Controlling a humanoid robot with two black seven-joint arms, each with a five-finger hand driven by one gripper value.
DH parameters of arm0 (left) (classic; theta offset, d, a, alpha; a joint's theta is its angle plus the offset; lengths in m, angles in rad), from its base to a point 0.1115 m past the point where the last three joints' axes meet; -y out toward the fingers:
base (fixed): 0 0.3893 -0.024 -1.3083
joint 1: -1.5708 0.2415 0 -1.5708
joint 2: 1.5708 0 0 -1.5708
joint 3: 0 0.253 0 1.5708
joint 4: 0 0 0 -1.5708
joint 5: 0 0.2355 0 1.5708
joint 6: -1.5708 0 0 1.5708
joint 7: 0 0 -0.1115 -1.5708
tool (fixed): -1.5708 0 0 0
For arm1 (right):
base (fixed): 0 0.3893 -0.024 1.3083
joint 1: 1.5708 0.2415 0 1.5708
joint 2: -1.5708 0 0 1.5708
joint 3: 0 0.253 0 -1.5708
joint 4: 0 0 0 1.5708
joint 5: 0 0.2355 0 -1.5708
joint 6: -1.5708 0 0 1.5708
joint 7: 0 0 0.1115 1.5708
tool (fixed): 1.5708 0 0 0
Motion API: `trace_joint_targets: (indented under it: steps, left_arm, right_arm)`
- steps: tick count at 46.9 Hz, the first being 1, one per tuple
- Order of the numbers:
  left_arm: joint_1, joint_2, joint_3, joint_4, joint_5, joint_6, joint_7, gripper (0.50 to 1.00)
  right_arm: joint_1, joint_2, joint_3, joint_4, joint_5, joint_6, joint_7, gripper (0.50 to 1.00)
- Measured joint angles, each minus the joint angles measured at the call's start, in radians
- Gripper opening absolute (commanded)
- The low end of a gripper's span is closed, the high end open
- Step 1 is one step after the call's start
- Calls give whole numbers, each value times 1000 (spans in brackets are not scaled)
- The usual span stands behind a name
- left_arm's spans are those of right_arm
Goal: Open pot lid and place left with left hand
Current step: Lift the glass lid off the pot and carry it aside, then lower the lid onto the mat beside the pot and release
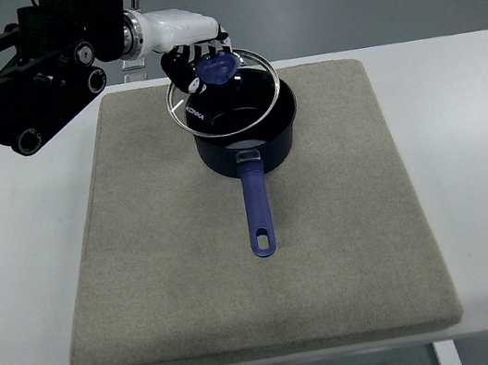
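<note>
Lid (222, 92) tilted, lifted off pot (247, 135), knob clamped in left hand (192, 52); bare mat (150, 208) lies further left, pot handle points toward camera.

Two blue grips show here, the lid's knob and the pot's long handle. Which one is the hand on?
The lid knob: the left hand has its fingers curled around it, tilting the glass lid. The pot's long handle is untouched.

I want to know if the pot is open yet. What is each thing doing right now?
Lid: lifted off the pot, tilted, held by its knob.
Pot: open, upright on the mat, handle pointing toward the camera.
Left hand: fingers closed on the lid's knob.
Mat: flat on the table.
</note>
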Motion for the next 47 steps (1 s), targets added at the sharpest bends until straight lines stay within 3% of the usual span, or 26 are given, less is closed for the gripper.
trace_joint_targets:
  steps: [28,37,47]
  left_arm:
    - [2,197,14,-2,-31,-13,-4,500]
    - [29,295,25,-50,-32,-15,-32,500]
    - [110,306,29,-51,-32,-13,-34,500]
  right_arm:
    - [0,0,0,0,0,0,0,917]
    - [0,0,0,0,0,0,-1,917]
    - [0,0,0,0,0,0,0,917]
